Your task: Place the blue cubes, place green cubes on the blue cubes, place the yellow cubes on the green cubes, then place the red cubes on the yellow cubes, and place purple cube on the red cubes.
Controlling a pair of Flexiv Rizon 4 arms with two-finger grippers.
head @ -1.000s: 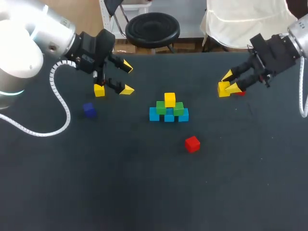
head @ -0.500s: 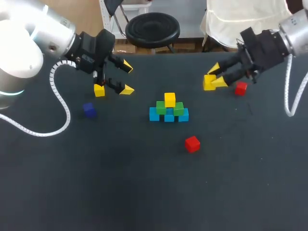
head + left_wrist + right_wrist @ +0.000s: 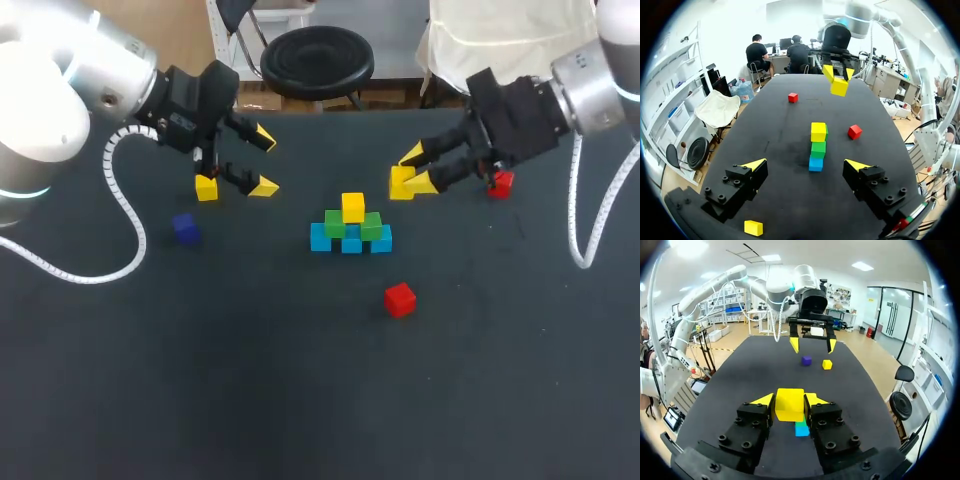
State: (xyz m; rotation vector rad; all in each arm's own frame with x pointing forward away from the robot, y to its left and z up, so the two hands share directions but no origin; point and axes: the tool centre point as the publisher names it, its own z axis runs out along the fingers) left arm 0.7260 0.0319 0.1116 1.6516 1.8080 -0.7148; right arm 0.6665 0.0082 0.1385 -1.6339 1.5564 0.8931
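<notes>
Right gripper hangs near the stack, fingers clamped on yellow cube. Left gripper hovers wide open, empty.

A black table bears blue cubes, green cubes, yellow cubes, red cubes and a purple cube.

Robotics lab, two silver robot arms with coiled cables, the left arm and the right arm, over one black table, small coloured cubes stacked in a pyramid ahead of the left gripper.
</notes>
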